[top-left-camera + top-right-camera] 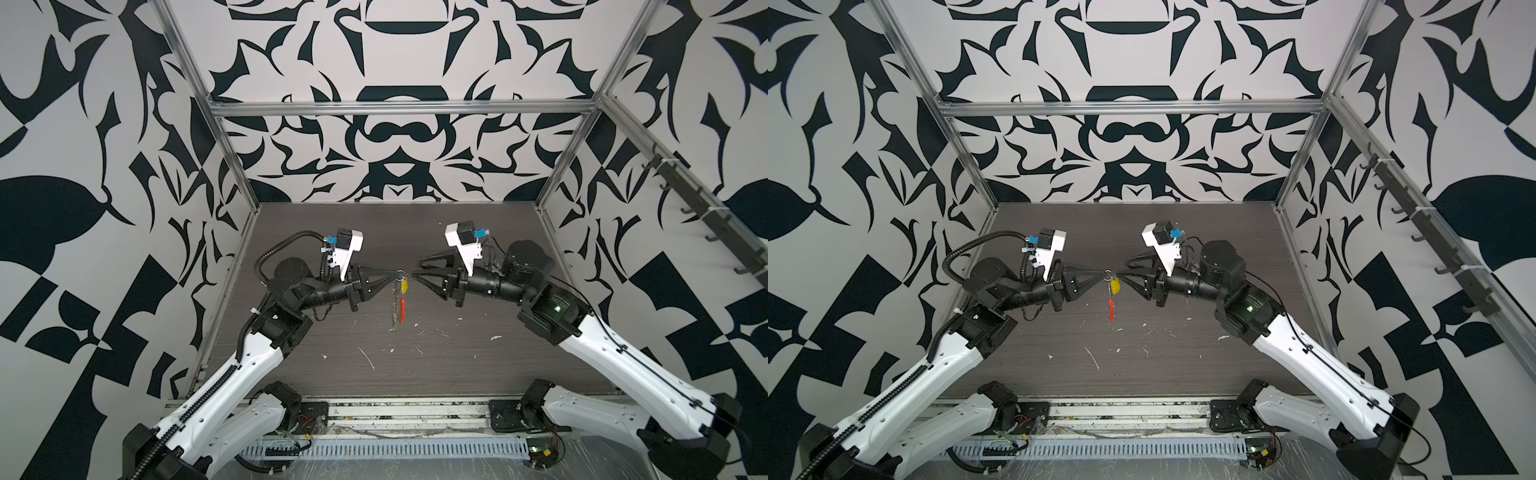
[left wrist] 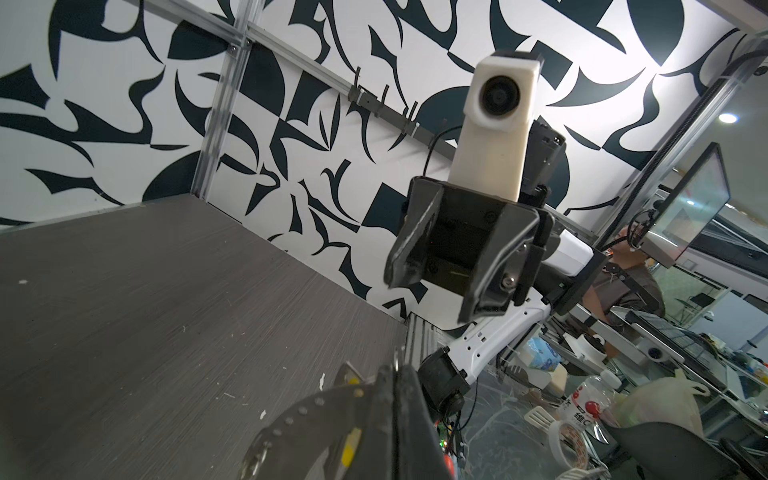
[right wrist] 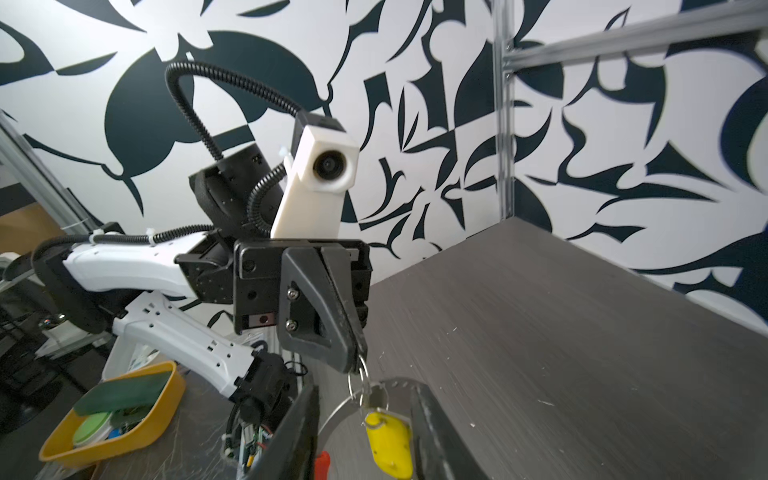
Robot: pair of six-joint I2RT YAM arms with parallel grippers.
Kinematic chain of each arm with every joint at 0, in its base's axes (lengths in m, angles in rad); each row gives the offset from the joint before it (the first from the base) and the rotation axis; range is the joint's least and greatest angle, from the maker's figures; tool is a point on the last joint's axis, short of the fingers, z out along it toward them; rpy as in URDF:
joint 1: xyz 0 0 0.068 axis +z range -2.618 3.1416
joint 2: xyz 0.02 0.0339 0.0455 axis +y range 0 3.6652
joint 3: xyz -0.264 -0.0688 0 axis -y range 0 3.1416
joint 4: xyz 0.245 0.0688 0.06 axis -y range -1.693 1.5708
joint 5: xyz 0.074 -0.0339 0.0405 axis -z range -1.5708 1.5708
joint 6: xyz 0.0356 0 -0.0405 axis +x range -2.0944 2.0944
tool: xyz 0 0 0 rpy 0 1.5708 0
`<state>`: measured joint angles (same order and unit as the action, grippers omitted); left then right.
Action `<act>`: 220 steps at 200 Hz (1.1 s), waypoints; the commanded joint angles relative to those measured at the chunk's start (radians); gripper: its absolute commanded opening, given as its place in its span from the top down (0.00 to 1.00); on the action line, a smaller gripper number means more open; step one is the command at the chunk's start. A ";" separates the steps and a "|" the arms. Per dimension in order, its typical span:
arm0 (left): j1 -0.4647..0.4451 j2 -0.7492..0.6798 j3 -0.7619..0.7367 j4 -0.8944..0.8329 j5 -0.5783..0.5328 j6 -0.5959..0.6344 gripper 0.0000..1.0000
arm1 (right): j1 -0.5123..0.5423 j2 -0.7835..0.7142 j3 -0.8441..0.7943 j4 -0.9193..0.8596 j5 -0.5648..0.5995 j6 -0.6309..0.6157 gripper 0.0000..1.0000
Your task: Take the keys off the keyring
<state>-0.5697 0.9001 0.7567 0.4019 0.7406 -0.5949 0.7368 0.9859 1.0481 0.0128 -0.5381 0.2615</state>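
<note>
Keyring hangs in the air over the table, between the two arms. The left gripper has its fingers pressed together on a small silver ring at the top of the hoop. Just below that pinch dangles the yellow key, head downward, on its own small ring. Farther down, the red sleeve runs along the hoop's lower arc.

The right gripper faces the left one tip to tip, just beside the pinched ring. Its fingers are spread and hold nothing. In the right wrist view the yellow key shows between them, but no contact can be made out.

The hoop looks edge-on in both top views, with its long axis upright: top at the pinch, red end pointing at the table. That low end hangs well clear of the table.

I judge the task far from done, since the yellow key is still threaded on. No green key shows on the hoop, so it may be off already or merely hidden.
</note>
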 commanded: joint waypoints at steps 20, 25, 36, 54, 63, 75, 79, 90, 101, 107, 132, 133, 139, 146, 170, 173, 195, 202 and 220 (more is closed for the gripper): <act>-0.001 -0.017 -0.023 0.214 -0.037 -0.057 1.00 | 0.009 -0.005 -0.029 0.154 0.060 0.043 0.57; -0.001 -0.014 -0.026 0.228 -0.035 -0.064 1.00 | 0.009 -0.001 -0.031 0.162 0.051 0.046 0.57; -0.001 -0.009 -0.029 0.254 -0.033 -0.076 1.00 | 0.012 0.005 -0.039 0.180 0.039 0.052 0.57; -0.001 -0.001 -0.030 0.285 -0.025 -0.095 1.00 | 0.018 0.008 -0.052 0.216 0.009 0.062 0.56; -0.001 0.002 -0.029 0.290 -0.019 -0.098 1.00 | 0.019 0.009 -0.056 0.229 -0.001 0.065 0.55; -0.001 0.006 -0.028 0.291 -0.012 -0.101 1.00 | 0.025 0.010 -0.054 0.235 -0.005 0.067 0.55; -0.001 0.007 -0.027 0.293 -0.011 -0.101 1.00 | 0.027 0.010 -0.054 0.237 -0.005 0.068 0.55; -0.001 0.009 -0.027 0.291 -0.009 -0.101 1.00 | 0.031 0.013 -0.051 0.244 -0.005 0.069 0.55; -0.001 0.011 -0.031 0.294 -0.012 -0.100 1.00 | 0.038 0.014 -0.052 0.265 -0.005 0.078 0.55; -0.001 0.011 -0.034 0.299 -0.015 -0.101 1.00 | 0.041 0.014 -0.055 0.280 -0.004 0.085 0.56; -0.001 0.017 -0.042 0.324 -0.021 -0.107 1.00 | 0.056 0.017 -0.063 0.341 0.015 0.108 0.56; -0.001 0.017 -0.042 0.325 -0.022 -0.108 1.00 | 0.055 0.017 -0.063 0.341 0.015 0.107 0.56; -0.001 0.020 -0.042 0.331 -0.020 -0.112 1.00 | 0.059 0.021 -0.061 0.342 0.016 0.107 0.56; -0.001 0.022 -0.042 0.335 -0.018 -0.114 1.00 | 0.059 0.027 -0.056 0.340 0.015 0.107 0.56; -0.001 0.027 -0.042 0.342 -0.012 -0.120 1.00 | 0.062 0.052 -0.045 0.335 0.009 0.111 0.58; -0.001 0.027 -0.042 0.342 -0.012 -0.120 1.00 | 0.062 0.055 -0.044 0.335 0.009 0.111 0.59; -0.001 0.025 -0.047 0.343 -0.014 -0.120 1.00 | 0.065 0.066 -0.040 0.342 -0.004 0.119 0.63; -0.001 0.022 -0.049 0.344 -0.015 -0.119 1.00 | 0.067 0.069 -0.038 0.340 -0.011 0.120 0.64; -0.001 0.019 -0.052 0.342 -0.017 -0.117 1.00 | 0.068 0.076 -0.032 0.329 -0.032 0.125 0.69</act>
<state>-0.5697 0.9318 0.7120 0.6922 0.7219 -0.7067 0.7982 1.0672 0.9806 0.2909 -0.5331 0.3725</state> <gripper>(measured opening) 0.046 0.337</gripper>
